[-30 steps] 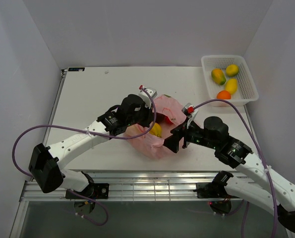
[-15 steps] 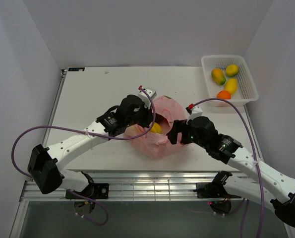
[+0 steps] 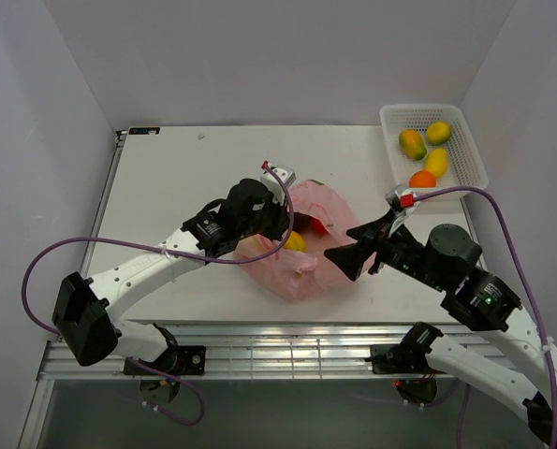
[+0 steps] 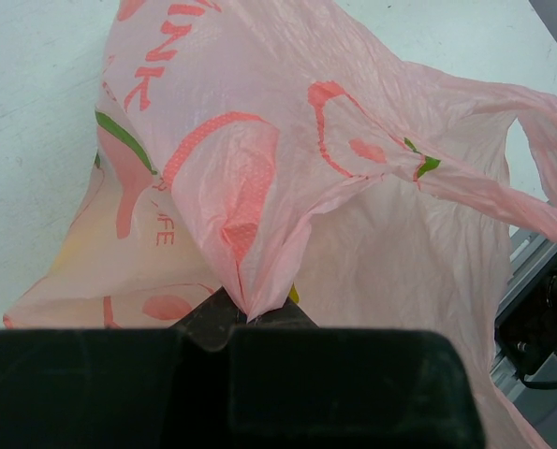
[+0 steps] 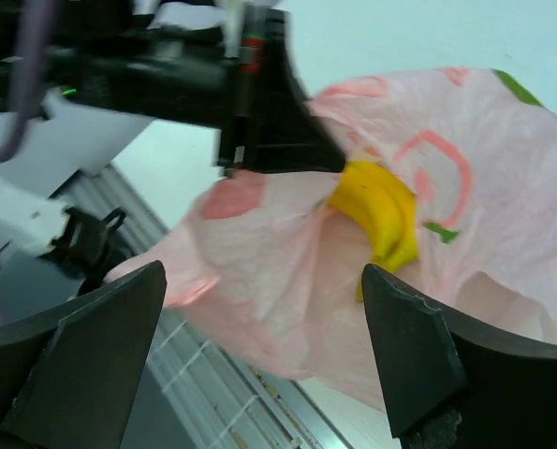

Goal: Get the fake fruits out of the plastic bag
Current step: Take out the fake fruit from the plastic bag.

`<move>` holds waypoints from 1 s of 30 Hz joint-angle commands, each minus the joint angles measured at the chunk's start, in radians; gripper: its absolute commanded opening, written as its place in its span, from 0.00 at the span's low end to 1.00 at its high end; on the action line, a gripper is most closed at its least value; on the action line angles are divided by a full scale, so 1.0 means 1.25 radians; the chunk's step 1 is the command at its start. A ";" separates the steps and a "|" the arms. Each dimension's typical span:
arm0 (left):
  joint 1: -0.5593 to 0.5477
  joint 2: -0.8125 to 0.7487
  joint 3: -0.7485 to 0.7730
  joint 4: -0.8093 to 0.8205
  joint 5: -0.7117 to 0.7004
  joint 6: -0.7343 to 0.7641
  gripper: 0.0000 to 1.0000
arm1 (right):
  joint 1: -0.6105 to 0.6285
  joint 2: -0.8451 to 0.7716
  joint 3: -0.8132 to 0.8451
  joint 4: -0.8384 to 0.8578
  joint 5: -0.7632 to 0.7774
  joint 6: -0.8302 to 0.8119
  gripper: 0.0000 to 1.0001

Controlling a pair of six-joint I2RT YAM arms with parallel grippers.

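Gripping the plastic bag (image 4: 287,168) is the left hand (image 4: 250,316); the right hand (image 3: 345,260) hangs released nearby.

Plastic bag (image 4: 259,140): translucent pale pink, printed with coral-red peach outlines, dotted red fills, green leaf marks and red lettering.

Banana (image 5: 383,210): bright yellow, seen in the bag opening. Beside it are a red fruit (image 3: 316,225) and a dark purple fruit (image 3: 302,222).

Basket (image 3: 476,161): white mesh. It holds a green-and-orange fruit (image 3: 411,144), a yellow lemon (image 3: 438,132), a yellow fruit (image 3: 435,161) and an orange (image 3: 422,179).

Table (image 3: 184,168): white.

Arms (image 3: 142,269): white links, black joint housings.

Cables (image 3: 81,243): purple.
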 commanded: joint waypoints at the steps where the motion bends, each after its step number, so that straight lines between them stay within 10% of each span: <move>1: -0.004 -0.027 -0.004 0.025 0.008 -0.003 0.00 | 0.004 -0.008 0.015 -0.017 -0.216 -0.083 0.90; 16: -0.003 -0.028 -0.002 0.017 0.032 -0.008 0.00 | 0.003 -0.120 -0.232 -0.031 -0.375 -0.076 0.90; 22: -0.004 -0.038 -0.017 0.028 0.068 0.007 0.00 | 0.003 -0.054 -0.186 -0.110 0.046 -0.030 0.90; 30: -0.006 -0.057 -0.032 0.033 0.102 0.029 0.00 | 0.002 0.066 -0.138 0.048 0.305 -0.071 0.90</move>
